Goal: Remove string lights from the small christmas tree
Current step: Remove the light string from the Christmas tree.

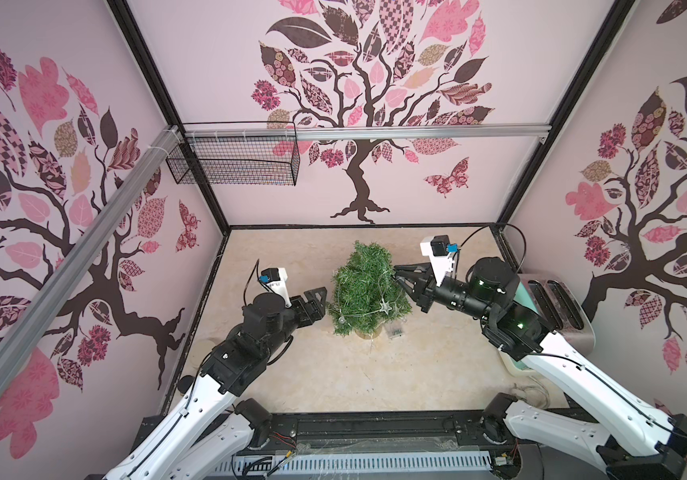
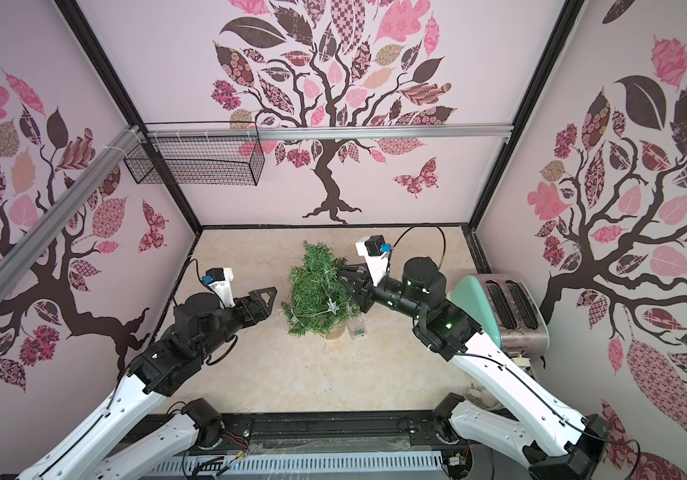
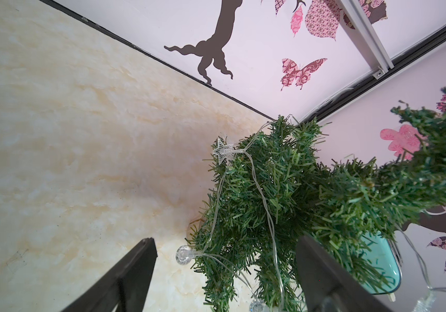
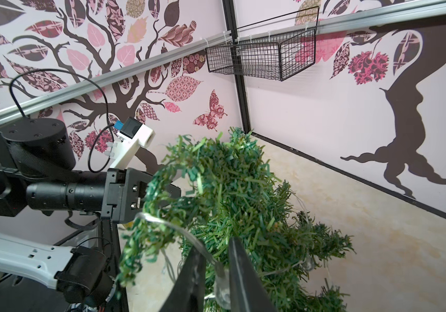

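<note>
Mid-table, small christmas tree (image 1: 364, 291) stands upright; right tool (image 4: 215, 251) pinches string lights (image 3: 222, 153), left tool (image 3: 224, 239) gapes.

The small christmas tree (image 1: 368, 291) stands in the middle of the desk (image 1: 375, 374), and a toaster (image 2: 512, 311) blocks the right edge. Bare desk lies open on the near side and at the far left.

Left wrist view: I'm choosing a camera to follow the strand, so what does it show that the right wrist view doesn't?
Only the left wrist view: a silver star on the strand and the mint toaster. Only the right wrist view: the wire basket and the right gripper closing on the strand. Both: the small christmas tree, the string lights draped on it, and the left gripper, open.
</note>
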{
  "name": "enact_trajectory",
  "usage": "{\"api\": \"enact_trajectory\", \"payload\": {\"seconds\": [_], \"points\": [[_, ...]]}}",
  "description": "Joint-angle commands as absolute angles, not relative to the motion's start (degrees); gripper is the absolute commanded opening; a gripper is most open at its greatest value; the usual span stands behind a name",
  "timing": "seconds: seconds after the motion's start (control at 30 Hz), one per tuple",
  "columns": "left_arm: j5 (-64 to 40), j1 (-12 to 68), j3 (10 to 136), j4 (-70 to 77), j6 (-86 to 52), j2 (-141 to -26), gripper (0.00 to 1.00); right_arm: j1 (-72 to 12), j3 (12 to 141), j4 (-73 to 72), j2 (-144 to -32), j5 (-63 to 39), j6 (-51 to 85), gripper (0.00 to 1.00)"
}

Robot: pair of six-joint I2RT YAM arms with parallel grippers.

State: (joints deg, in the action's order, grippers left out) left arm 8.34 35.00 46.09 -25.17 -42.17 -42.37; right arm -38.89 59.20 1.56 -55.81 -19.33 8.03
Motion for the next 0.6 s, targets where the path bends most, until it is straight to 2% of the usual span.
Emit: {"api": "enact_trajectory", "payload": {"seconds": [0.0,0.13,0.57], "points": [[8.7,34.9,47.4,-24.8,-41.8,-42.0,0.87,-39.1,62.1,1.6,-54.3,-19.6,8.2,0.14],[8.9,34.9,47.5,-25.1,-41.9,-41.9,0.87,-39.2,62.8,1.7,-54.0,-20.4,8.6,0.00],[10.4,34.9,48.6,-25.6,-41.0,-40.9,0.87,-39.1,60.4,1.9,-48.9,-27.0,10.4,0.00]]}}
